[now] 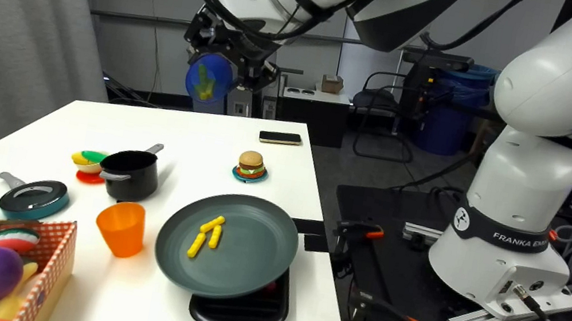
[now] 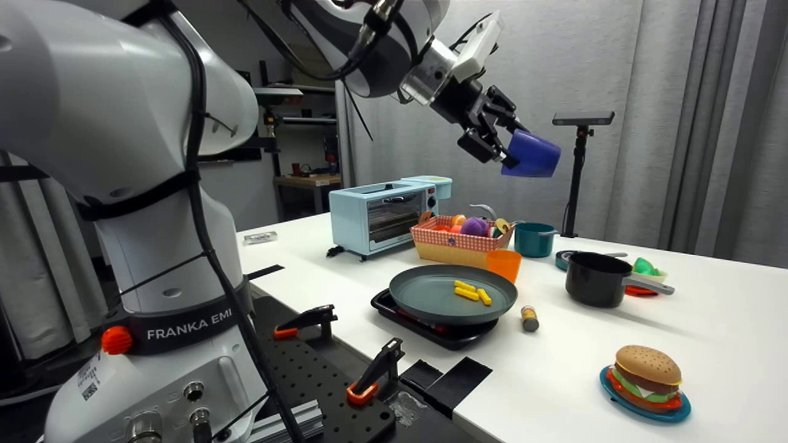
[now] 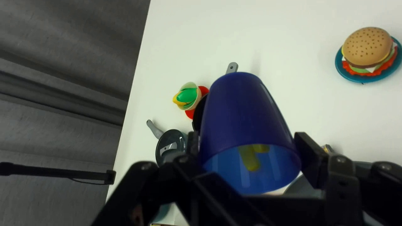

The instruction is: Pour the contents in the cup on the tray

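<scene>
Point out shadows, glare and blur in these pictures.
Wrist view: black robot fingers dark and soft, pale glints inside the tapered blue plastic cup, tan toy hamburger fairly crisp; both exterior views: a soft shadow beside the round black pot.

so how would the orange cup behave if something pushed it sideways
The orange cup would probably tip rather easily, since its base is narrower than its rim. It is likely light for its size, as the wall looks thin. It may also slide, since the white tabletop looks smooth.
</scene>
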